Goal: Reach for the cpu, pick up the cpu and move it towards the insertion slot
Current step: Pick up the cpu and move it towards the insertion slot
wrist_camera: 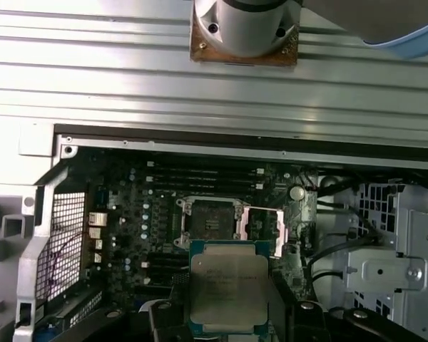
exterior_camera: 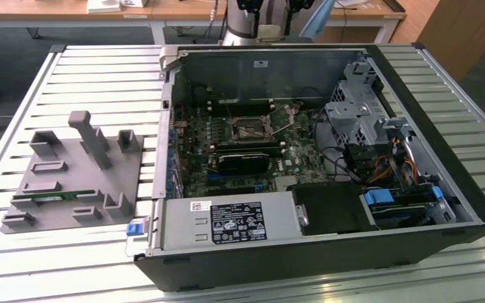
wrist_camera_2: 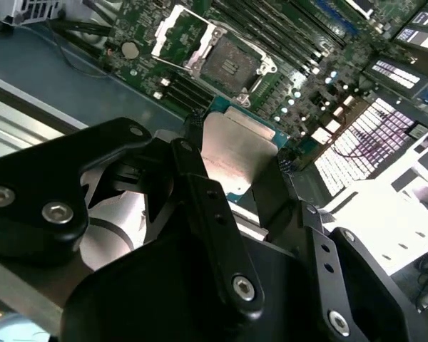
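Silver-topped cpu (wrist_camera: 228, 286) sits clamped between the gripper (wrist_camera_2: 232, 167) fingers (wrist_camera_2: 200, 192), which we see closed on its edges in both wrist views. It hangs above the motherboard, near the insertion slot (wrist_camera: 208, 222), apart from it. We judge it should stay level, square to the frame.

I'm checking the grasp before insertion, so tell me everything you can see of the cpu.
The cpu is a flat square chip with a dull silver metal lid on a green board with a pale edge. In both wrist views it sits between the black fingers of the gripper, held by opposite edges, lid facing the cameras. It hangs above the motherboard, short of the insertion slot, whose metal frame stands open.
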{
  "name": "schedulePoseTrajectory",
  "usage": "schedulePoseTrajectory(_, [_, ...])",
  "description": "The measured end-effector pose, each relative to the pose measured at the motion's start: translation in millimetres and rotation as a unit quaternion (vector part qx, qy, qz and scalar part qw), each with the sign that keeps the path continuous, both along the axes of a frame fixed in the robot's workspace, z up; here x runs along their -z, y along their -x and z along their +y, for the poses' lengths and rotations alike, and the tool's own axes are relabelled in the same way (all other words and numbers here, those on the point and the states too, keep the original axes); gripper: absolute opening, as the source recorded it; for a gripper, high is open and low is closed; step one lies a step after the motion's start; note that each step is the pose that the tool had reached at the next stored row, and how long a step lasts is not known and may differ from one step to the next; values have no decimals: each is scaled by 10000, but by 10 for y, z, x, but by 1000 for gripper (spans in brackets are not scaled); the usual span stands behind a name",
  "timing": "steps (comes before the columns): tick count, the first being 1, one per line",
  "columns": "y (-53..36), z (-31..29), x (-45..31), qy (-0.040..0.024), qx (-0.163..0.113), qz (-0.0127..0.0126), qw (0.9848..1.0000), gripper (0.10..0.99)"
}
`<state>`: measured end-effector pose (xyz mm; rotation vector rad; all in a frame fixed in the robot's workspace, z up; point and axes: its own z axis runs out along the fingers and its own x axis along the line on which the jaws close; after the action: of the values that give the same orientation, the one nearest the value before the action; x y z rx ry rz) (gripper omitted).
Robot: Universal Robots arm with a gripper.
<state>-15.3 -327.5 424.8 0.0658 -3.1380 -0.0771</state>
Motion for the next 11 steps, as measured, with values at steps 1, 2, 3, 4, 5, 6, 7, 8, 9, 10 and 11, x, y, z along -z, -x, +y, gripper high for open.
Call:
schedulePoseTrajectory(1, [-34, 9, 3, 0, 0, 0, 10000, 529])
schedulePoseTrajectory(2, [-68, 18, 6, 0, 0, 0, 10000, 529])
schedulePoseTrajectory(3, [-98, 27, 8, 0, 0, 0, 10000, 529])
schedulePoseTrajectory(4, [-127, 37, 11, 0, 0, 0, 10000, 529])
schedulePoseTrajectory(5, [-153, 45, 14, 0, 0, 0, 10000, 529])
schedulePoseTrajectory(6, [-172, 50, 16, 1, 0, 0, 10000, 529])
schedulePoseTrajectory(7, [-177, 50, 18, -1, 0, 0, 10000, 529])
schedulePoseTrajectory(8, [-176, 50, 18, 0, 0, 0, 10000, 529])
schedulePoseTrajectory(9, [-176, 50, 18, 0, 0, 0, 10000, 529])
schedulePoseTrajectory(10, [-177, 50, 18, 0, 0, 0, 10000, 529])
schedulePoseTrajectory(11, [-177, 50, 18, 0, 0, 0, 10000, 529])
